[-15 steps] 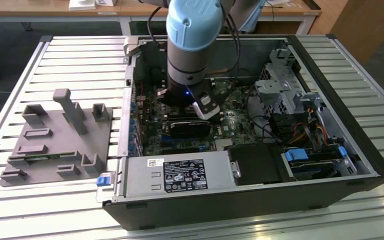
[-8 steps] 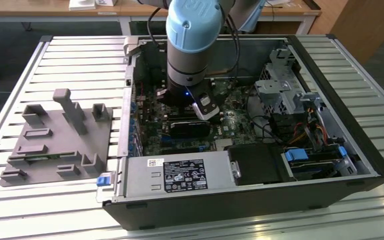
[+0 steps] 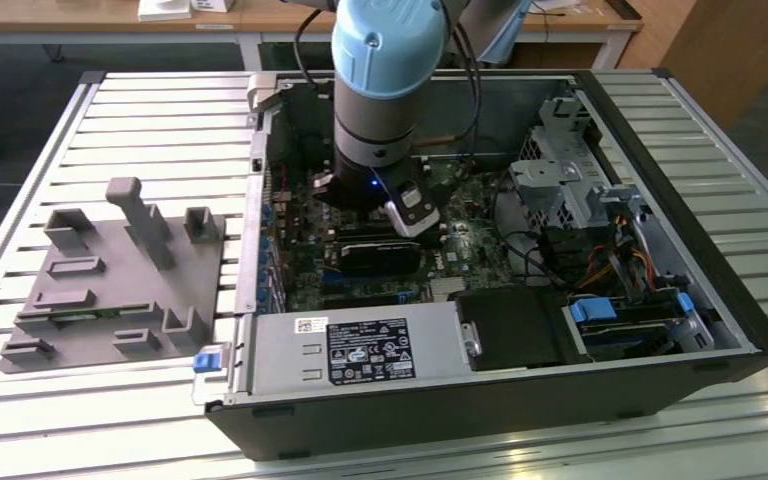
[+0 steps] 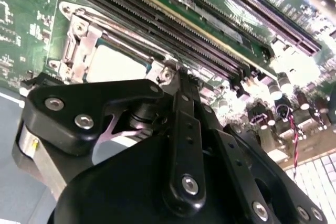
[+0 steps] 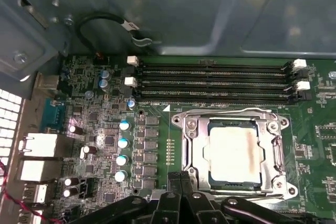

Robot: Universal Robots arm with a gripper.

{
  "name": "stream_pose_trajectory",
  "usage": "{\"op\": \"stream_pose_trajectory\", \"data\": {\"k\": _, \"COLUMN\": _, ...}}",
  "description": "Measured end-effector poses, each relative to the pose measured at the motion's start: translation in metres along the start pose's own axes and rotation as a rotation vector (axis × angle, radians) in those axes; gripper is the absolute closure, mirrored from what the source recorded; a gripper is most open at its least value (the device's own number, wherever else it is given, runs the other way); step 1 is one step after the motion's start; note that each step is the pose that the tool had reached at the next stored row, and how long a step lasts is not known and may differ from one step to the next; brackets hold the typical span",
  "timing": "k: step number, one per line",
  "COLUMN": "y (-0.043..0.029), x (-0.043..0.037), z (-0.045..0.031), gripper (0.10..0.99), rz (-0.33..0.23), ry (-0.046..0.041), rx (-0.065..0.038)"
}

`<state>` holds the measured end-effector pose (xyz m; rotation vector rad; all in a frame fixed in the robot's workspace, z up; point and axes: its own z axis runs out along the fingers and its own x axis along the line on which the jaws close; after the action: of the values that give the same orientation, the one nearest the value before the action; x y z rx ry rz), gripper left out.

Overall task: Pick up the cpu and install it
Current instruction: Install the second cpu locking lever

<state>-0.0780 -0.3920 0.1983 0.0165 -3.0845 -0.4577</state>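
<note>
With the small square silvery-grey metal-topped cpu point(image 5: 233, 153) seen seated in the steel socket frame point(image 5: 273, 156) at the 12 o'clock side of the black gripper point(image 5: 181, 203), whose fingers are shut on nothing, flush seating is to be verified and side loads avoided.

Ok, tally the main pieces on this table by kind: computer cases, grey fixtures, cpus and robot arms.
computer case: 1
grey fixture: 1
cpu: 1
robot arm: 1
Total: 4
</note>
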Motion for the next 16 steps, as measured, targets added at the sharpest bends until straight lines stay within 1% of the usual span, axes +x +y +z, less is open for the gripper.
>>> {"op": "stream_pose_trajectory", "data": {"k": 6, "y": 0.0047, "x": 0.0004, "z": -0.0154, "gripper": 0.98, "rz": 0.0, "ry": -0.0001, "rx": 0.0}}
{"op": "stream_pose_trajectory", "data": {"k": 10, "y": 0.0057, "x": 0.0004, "z": -0.0189, "gripper": 0.98, "rz": 0.0, "ry": 0.0001, "rx": 0.003}}
{"op": "stream_pose_trajectory", "data": {"k": 16, "y": 0.0083, "x": 0.0006, "z": -0.0273, "gripper": 0.98, "rz": 0.0, "ry": 0.0, "rx": 0.003}}
